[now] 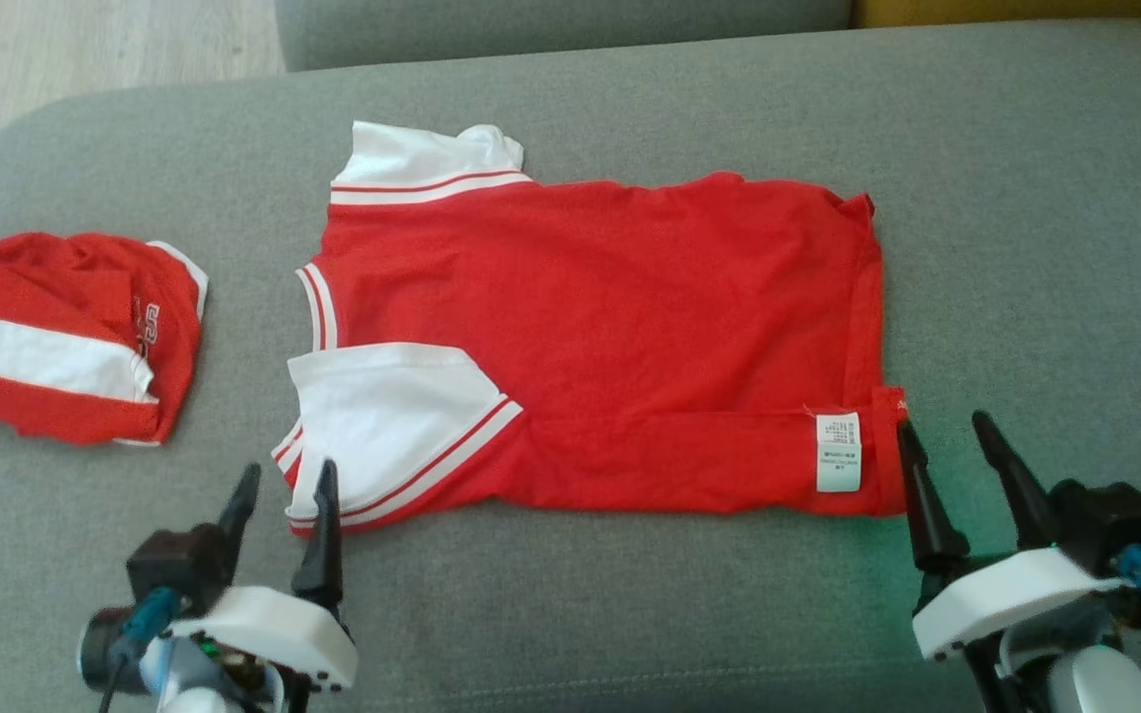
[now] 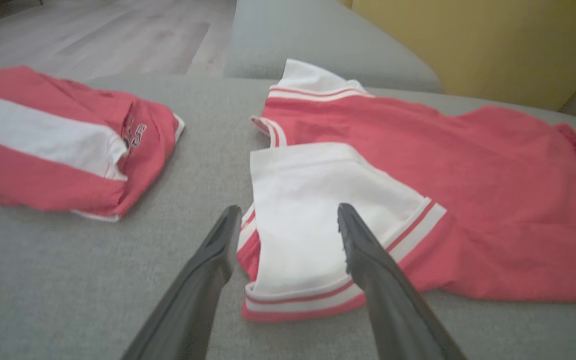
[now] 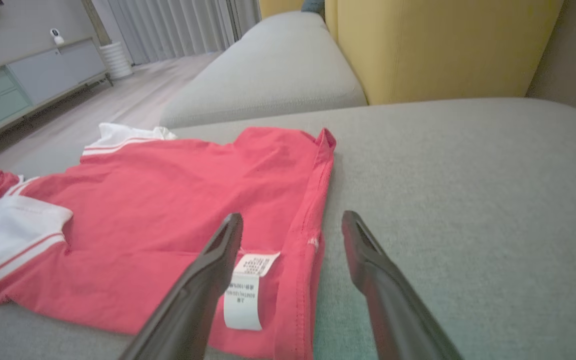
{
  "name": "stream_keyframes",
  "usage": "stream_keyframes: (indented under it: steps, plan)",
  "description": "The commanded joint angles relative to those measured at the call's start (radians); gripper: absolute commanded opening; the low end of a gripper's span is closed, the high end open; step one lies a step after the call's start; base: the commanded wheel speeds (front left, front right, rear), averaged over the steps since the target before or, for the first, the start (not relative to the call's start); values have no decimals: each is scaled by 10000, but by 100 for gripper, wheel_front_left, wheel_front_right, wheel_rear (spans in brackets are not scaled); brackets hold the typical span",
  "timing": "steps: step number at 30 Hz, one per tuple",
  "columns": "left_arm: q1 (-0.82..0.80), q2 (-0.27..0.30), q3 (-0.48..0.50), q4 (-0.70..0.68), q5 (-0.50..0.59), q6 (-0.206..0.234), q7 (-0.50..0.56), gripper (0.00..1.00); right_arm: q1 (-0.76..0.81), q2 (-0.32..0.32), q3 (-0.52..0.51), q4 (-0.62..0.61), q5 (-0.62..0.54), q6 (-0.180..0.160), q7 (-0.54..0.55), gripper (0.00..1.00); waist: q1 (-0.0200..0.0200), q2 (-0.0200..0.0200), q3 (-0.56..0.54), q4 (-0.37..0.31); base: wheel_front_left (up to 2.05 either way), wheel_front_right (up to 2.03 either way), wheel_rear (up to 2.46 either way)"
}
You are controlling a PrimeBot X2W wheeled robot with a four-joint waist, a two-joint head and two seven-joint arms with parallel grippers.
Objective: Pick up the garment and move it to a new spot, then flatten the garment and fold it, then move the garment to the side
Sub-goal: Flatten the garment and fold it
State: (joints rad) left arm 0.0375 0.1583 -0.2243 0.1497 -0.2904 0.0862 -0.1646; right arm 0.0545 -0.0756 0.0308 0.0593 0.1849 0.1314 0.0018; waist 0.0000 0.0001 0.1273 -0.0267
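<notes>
The head camera looks down from behind the left end effector (image 1: 289,470) and right end effector (image 1: 942,424). Each wrist camera sits low and close, looking along its own end effector; all share the red garment (image 1: 610,327) ahead.

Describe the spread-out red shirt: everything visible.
The shirt is red soft-looking fabric with white sleeves trimmed in red stripes and a white care label by the hem. It lies spread flat on the grey cushion, neckline toward the robot's left, near sleeve folded onto the body. The open left gripper is at that sleeve, the open right gripper at the near hem corner.
</notes>
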Motion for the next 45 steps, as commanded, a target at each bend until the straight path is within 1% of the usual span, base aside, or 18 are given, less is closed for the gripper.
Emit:
stream_keyframes:
  steps: [1, 6, 11, 18, 24, 25, 26, 27, 28, 30, 37, 42, 45]
  plan:
    - [-384, 107, 228, -114, -121, -74, 124, 100, -21, -36, 212, -114, 15, -7, 79, 100, 0, -1, 76, 4, 0, 0, 0]
    - [-459, -33, 227, 677, -701, -337, 722, 100, -123, -44, 265, 652, 54, -7, 494, 100, 0, -1, 364, 23, 0, 0, 0]
    - [-744, -105, 281, 1293, -1083, -496, 1056, 100, -414, -1, 204, 1253, 150, -7, 1049, 100, 0, -1, 680, 57, 0, 0, 0]
    - [-1327, -114, 352, 1769, -1414, -685, 1271, 100, -916, 43, 309, 1678, 398, -7, 1282, 100, 0, -1, 1048, 159, 0, 0, 0]
    - [-1635, -80, 315, 2106, -1568, -744, 1666, 100, -1214, 77, 407, 2067, 651, -7, 1507, 100, 0, -1, 1168, 164, 0, 0, 0]
    - [-1675, -67, 301, 2167, -1603, -776, 1739, 94, -1264, 82, 444, 2161, 710, -7, 1584, 100, 0, -1, 1182, 157, 0, 0, 0]
    - [-1710, -54, 273, 2225, -1632, -821, 1816, 38, -1305, 87, 477, 2244, 788, -7, 1655, 49, 0, -1, 1192, 155, 0, 0, 0]
    - [-1744, -42, 260, 2260, -1652, -849, 1843, 0, -1341, 91, 497, 2300, 847, -7, 1694, 4, 0, -1, 1204, 151, 0, 0, 0]
    - [-1772, -31, 241, 2269, -1655, -883, 1823, 0, -1363, 95, 503, 2347, 888, -7, 1739, 0, 0, -1, 1211, 152, 0, 0, 0]
    - [-1805, -3, 213, 2213, -1605, -913, 1653, 0, -1387, 94, 507, 2375, 949, -7, 1759, 0, 0, -1, 1220, 167, 0, 0, 0]
    - [-1419, -16, 321, 1642, -1532, -594, 1135, 0, -969, -91, 395, 1956, 1219, -7, 1868, 0, 0, -1, 929, 246, 0, 0, 0]
    - [-552, 143, 476, 1052, -1661, -351, 1274, 0, -325, -369, 351, 1421, 1241, -7, 2240, 0, 0, -1, 443, 226, 0, 0, 0]
    - [46, 154, 465, 526, -1677, -67, 1580, 0, 34, -445, 173, 1170, 1194, -7, 2471, 0, 0, -1, 171, 236, 0, 0, 0]
